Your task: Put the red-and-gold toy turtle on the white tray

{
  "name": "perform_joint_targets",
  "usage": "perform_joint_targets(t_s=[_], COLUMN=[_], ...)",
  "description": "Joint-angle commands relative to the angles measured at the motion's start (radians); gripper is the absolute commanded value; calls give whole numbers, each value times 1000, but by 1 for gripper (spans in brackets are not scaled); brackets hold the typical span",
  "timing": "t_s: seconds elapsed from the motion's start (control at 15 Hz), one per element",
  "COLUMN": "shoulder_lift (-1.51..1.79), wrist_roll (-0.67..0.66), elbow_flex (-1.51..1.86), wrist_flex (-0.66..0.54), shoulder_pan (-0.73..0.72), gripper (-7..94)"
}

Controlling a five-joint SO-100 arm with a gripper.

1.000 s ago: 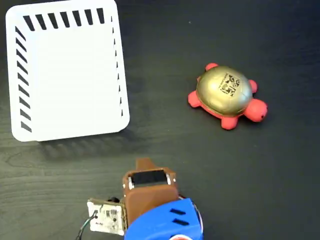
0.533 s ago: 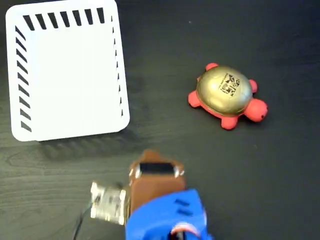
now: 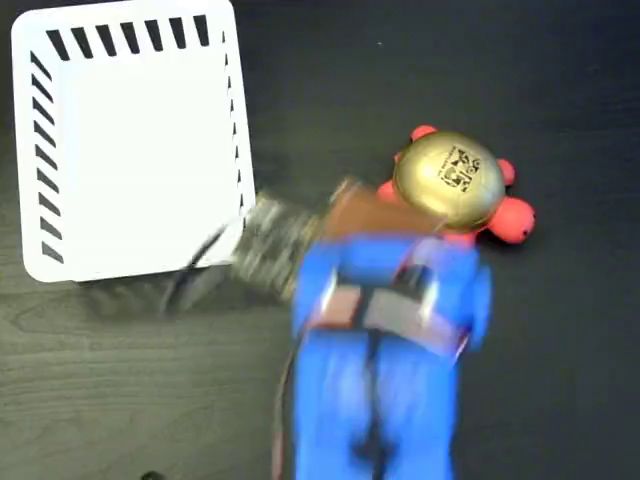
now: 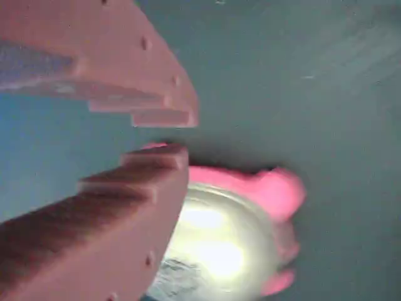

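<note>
- The brown two-finger gripper shows a narrow gap between its stepped tips in the wrist view: jaws parted slightly, holding nothing.
- To do the approach well, I judge the jaws need to part wider than the dome, centre over it, then descend to close low on the body, since the shiny shell looks slippery.
- The small rubbery red-and-gold toy turtle sits on the dark wooden table, just past the fingertips, its near edge under the blurred blue arm.
- The white slotted plastic tray lies well apart, upper left, empty.
</note>
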Motion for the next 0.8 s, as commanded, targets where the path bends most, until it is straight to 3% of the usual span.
perform_joint_targets(t_s=[0.0,0.4,0.47,0.73], shoulder_lift=[-146,-506,-532,-660], wrist_roll=[57,87,84,58], elbow_flex=[-199,-552,-574,-690], wrist_flex=[35,219,219,282], shoulder_pan=[58,43,52,94], gripper=[0,1,4,35])
